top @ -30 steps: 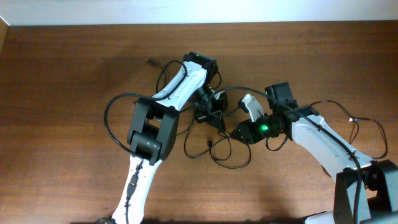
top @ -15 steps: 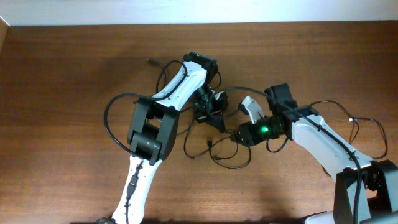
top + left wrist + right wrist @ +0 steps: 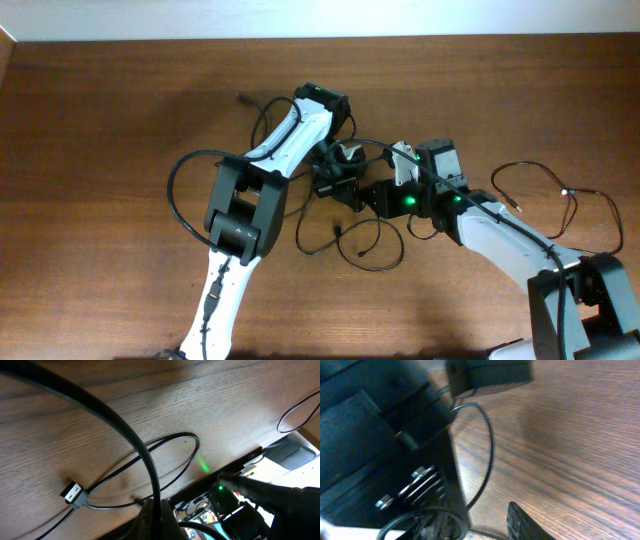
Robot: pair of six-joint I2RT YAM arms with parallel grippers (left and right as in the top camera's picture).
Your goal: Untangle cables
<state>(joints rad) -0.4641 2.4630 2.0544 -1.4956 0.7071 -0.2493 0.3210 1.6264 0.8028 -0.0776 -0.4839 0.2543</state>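
Thin black cables (image 3: 372, 264) lie in loose loops on the wooden table below the two grippers, with more loops at the right (image 3: 548, 166). My left gripper (image 3: 340, 186) is shut on a black cable (image 3: 131, 440) that runs up from its jaws (image 3: 156, 512). A grey USB plug (image 3: 74, 494) and a thin loop (image 3: 187, 457) lie just beyond it. My right gripper (image 3: 373, 196) is right beside the left one, its fingers (image 3: 487, 522) apart. A thin cable loop (image 3: 489, 455) lies before it. The left finger is mostly hidden by the left gripper's black body (image 3: 380, 445).
A loose cable end (image 3: 243, 98) lies at the back, left of the left arm. The left arm's own thick cable (image 3: 175, 195) bows out to the left. The table's far edge (image 3: 320, 38) meets a pale wall.
My right gripper has moved left and slightly back, closing up against the left gripper. The left arm has stayed still, holding its cable.
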